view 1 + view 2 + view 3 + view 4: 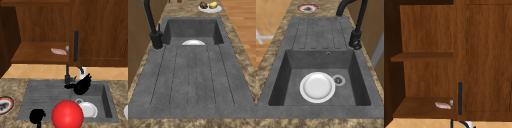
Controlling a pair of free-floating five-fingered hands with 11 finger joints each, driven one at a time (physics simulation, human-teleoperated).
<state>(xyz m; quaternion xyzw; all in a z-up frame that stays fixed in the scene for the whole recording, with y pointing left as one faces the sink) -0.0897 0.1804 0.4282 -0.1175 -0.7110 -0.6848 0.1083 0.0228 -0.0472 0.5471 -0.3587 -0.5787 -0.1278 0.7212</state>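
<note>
In the front view the right hand (82,85) hangs over the sink (47,95) just right of the faucet (67,75), its fingers stretched up and to the right, relaxed and holding nothing, its thumb side near the faucet base; whether it touches the faucet I cannot tell; the left hand (37,116) floats low at the sink's front edge, fingers curled in on nothing; a white plate (317,87) lies in the basin beside the drain (338,80); a red ball (67,114) sits in front
</note>
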